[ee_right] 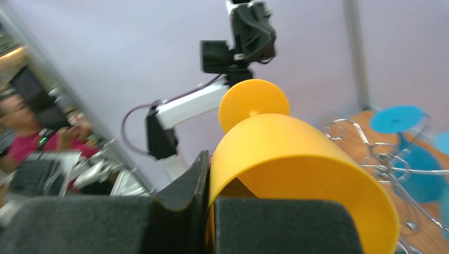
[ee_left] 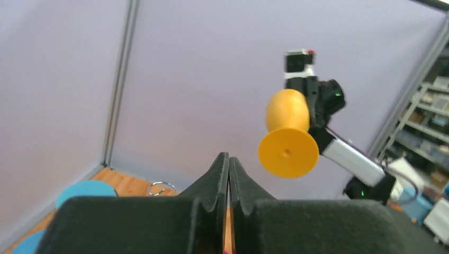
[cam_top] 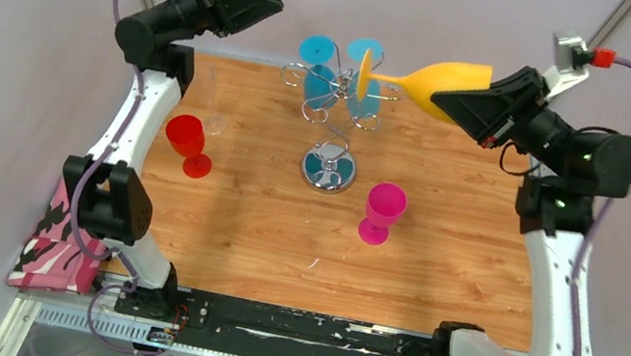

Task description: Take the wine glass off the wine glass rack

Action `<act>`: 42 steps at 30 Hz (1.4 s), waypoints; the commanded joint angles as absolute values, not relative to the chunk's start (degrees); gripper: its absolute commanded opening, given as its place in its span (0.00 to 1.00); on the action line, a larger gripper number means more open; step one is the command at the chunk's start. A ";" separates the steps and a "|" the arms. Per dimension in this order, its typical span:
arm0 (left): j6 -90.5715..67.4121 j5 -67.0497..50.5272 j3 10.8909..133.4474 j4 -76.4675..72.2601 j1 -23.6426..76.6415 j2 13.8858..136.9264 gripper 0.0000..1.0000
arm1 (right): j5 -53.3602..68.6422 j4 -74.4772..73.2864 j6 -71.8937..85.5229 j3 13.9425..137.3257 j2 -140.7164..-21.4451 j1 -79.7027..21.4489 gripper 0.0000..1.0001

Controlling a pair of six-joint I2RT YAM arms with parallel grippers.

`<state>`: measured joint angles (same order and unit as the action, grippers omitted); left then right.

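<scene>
My right gripper (cam_top: 459, 101) is shut on the rim of a yellow wine glass (cam_top: 446, 82), one finger inside the bowl and one outside (ee_right: 209, 159). The glass (ee_right: 296, 153) lies sideways in the air, its foot (cam_top: 366, 74) pointing left, close to the top arms of the chrome wine glass rack (cam_top: 336, 108). In the right wrist view the foot stands apart from the rack's wires (ee_right: 386, 164). Two blue glasses (cam_top: 319, 49) hang on the rack. My left gripper (cam_top: 275, 6) hovers high at the back left, fingers together on nothing (ee_left: 229, 159), facing the yellow glass (ee_left: 288, 132).
A red glass (cam_top: 186, 141) stands on the wooden table at the left and a pink glass (cam_top: 382, 211) right of centre. The rack's round mirrored base (cam_top: 329, 169) sits mid-table. A pink camouflage cloth (cam_top: 60, 241) lies by the left arm's base.
</scene>
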<state>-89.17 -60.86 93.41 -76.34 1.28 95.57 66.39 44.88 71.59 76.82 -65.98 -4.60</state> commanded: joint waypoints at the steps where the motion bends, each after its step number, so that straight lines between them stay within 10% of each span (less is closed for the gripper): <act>1: -60.16 -51.84 92.54 -35.34 1.85 87.67 0.00 | 48.36 -18.08 24.73 91.11 -58.92 -3.92 0.00; 6: -24.39 -15.30 111.21 29.37 9.73 85.74 0.00 | 24.69 -39.56 14.00 101.10 -62.35 -3.69 0.00; 9: -22.11 -4.27 121.85 42.76 13.23 89.20 0.00 | 11.99 -47.08 10.69 103.48 -67.02 -3.69 0.00; 15: -20.56 13.64 117.36 47.03 15.03 86.39 0.00 | 2.24 -50.56 8.79 97.63 -75.23 -3.71 0.00; 42: -17.72 7.44 108.97 39.88 15.13 88.01 0.00 | -5.96 -39.50 8.60 91.51 -105.97 -3.34 0.00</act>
<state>-19.62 7.62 109.10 42.65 14.87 91.09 -3.73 -41.19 8.21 91.46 -105.93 -4.14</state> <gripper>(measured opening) 0.010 0.036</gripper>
